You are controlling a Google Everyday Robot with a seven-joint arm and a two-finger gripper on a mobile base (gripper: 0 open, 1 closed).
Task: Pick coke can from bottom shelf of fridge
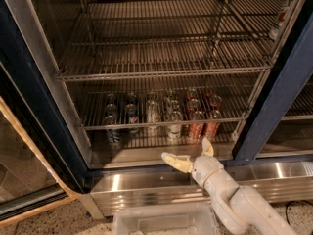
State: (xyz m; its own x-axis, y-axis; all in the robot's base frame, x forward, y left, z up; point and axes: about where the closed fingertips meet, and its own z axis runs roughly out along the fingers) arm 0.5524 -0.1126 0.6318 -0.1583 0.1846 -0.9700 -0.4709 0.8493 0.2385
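1. At the far left the glass door [19, 175] stands swung open. Its pale edge slants down to the speckled floor.
2. Next to it rises the dark blue frame of the fridge [36, 116], with a steel strip lining its inner side.
3. The wire racks [161, 58] span the whole interior. Their front rails form horizontal bars, and the lowest rail crosses in front of the row of cans, so the opening below it is shallow.
4. Low in the fridge the row begins on the left with the blue cans [113, 131]. Silver cans come next, then the white-and-green can [174, 127].
5. The coke can [196, 127] stands at the right end of that row. Other red cans are just beside and behind it, and a rack post is near on the right.
6. The bottom shelf [132, 155] shows as a strip of bare steel in front of the cans. Its front edge meets the shiny steel sill [146, 187].
7. The gripper [191, 154] hangs at that front edge, just below the red cans and apart from them. Its fingers are spread wide and hold nothing. One finger lies pointing left and the other points up toward the cans.
8. Below the sill, left of the pale arm, sits a clear plastic bin [161, 219].
9. On the right the blue pillar [276, 106] leans across, close to the arm's right side.
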